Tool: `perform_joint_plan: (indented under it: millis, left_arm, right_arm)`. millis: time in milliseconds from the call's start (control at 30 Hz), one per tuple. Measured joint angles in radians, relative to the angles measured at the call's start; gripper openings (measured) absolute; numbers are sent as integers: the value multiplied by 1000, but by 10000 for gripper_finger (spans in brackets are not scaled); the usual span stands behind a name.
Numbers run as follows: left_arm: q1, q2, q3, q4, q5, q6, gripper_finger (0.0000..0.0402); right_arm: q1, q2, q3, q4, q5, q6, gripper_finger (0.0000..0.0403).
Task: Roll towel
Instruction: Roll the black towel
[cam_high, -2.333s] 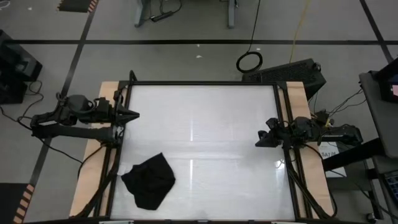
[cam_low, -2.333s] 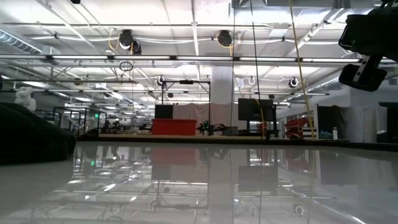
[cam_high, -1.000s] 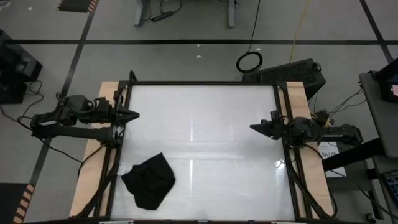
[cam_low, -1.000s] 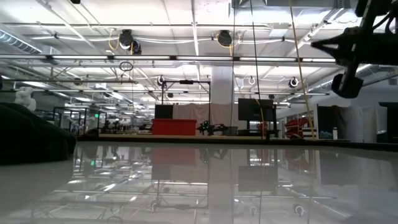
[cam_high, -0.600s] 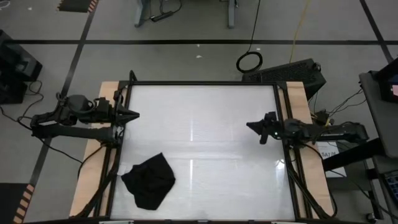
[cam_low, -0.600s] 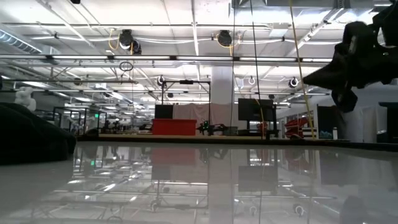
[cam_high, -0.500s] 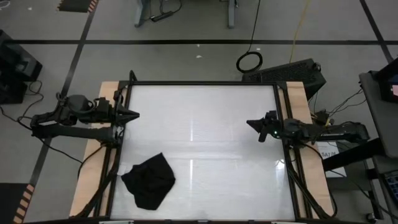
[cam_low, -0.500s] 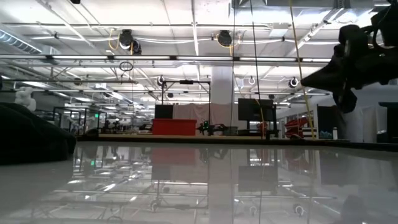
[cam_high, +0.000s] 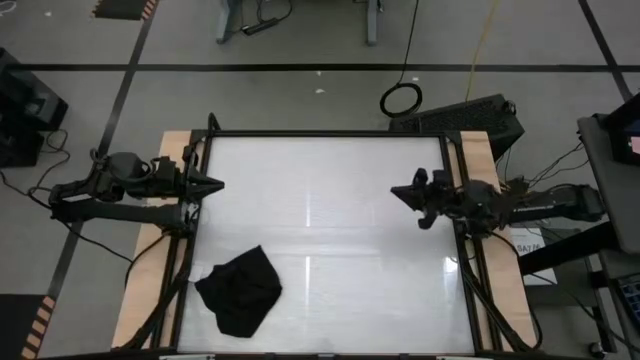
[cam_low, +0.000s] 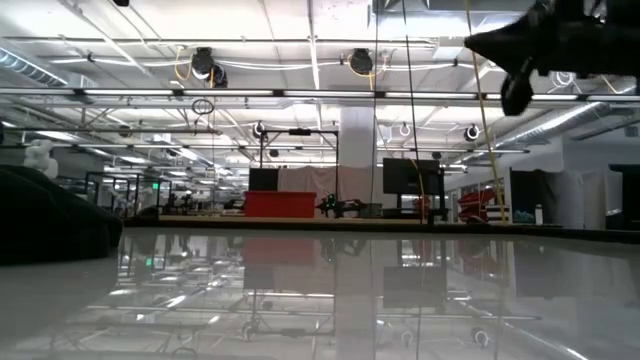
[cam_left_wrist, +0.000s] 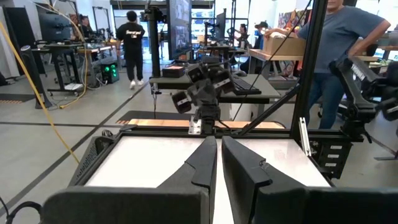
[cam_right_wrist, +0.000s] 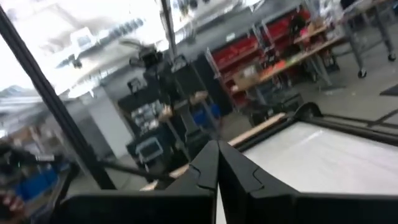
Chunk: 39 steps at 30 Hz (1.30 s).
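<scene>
Towel (cam_high: 240, 290) lies crumpled at the table's (cam_high: 320, 190) near-left corner — we judge our left gripper (cam_high: 215, 184), fingers together and parked at the left edge, the nearer, with our right gripper (cam_high: 400, 194), also closed, well apart across the table.

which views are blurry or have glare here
Right wrist view: smeared with motion blur, the room behind streaked, though the right tool stays fairly crisp. High view: pale streaks of glare run down the white table; the towel reads as a flat black patch. Low view: the glossy tabletop mirrors the ceiling lights. Left wrist view: sharp, evenly lit.
</scene>
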<state>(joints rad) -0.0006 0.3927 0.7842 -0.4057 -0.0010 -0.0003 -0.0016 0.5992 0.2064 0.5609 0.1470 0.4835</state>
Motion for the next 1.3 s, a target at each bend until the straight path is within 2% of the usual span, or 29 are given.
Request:
perform_joint_plan:
  millis: [167, 333, 533, 733, 867, 1167, 1300]
  left_arm:
    - [0, 0, 0, 0, 0, 0, 34]
    - [0, 0, 0, 0, 0, 0, 34]
    - [0, 0, 0, 1, 0, -45, 34]
    - [0, 0, 0, -1, 0, -73, 34]
    - [0, 0, 0, -1, 0, -72, 34]
    - [0, 0, 0, 5, 0, -71, 34]
    - [0, 0, 0, 5, 0, -71, 34]
  right_arm:
    - [40, 274, 199, -12, -136, -70, 0]
    - [81, 563, 416, -26, -122, -186, 0]
    - [82, 815, 612, -99, -127, -287, 0]
    - [86, 1060, 781, -149, -274, -398, 4]
    - [105, 1225, 904, -211, -294, -449, 44]
    - [188, 1538, 1177, -216, -467, -600, 196]
    - [214, 1617, 1258, -250, -460, -650, 224]
